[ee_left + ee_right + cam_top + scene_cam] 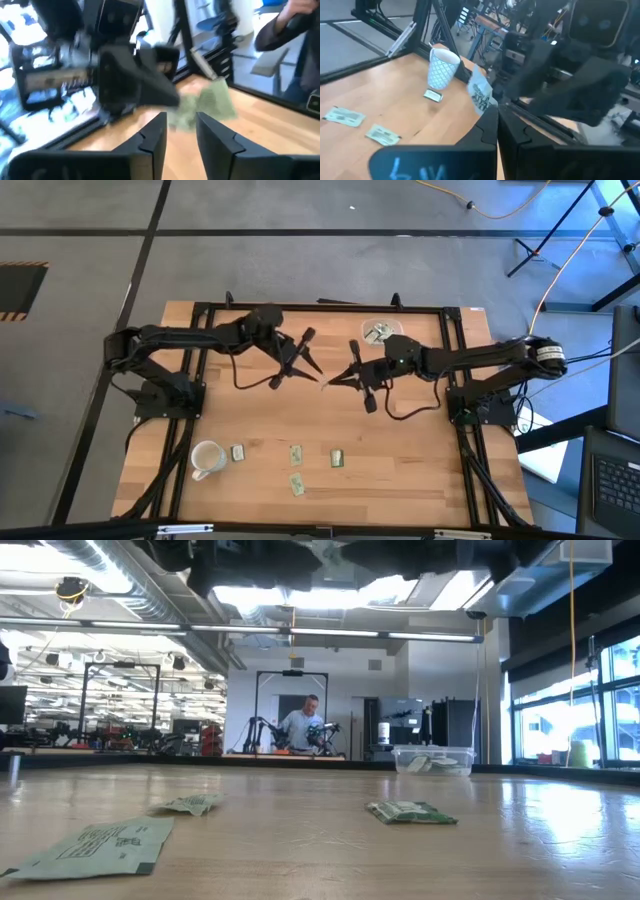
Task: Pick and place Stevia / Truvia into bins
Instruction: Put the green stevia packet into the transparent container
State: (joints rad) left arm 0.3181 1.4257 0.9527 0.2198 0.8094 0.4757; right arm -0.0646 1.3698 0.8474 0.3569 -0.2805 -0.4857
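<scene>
Both grippers were seen raised over the middle of the tabletop [400,480], the left gripper [312,367] facing the right gripper [332,381], tips nearly meeting. A sachet [324,385] was pinched by the right one. Four sachets [297,452] and a white mug [206,459] were spread along the near edge; the clear bin [381,332] was placed at the far edge.

robotics lab, other robot arms [262,732], workbenches [110,748]
</scene>
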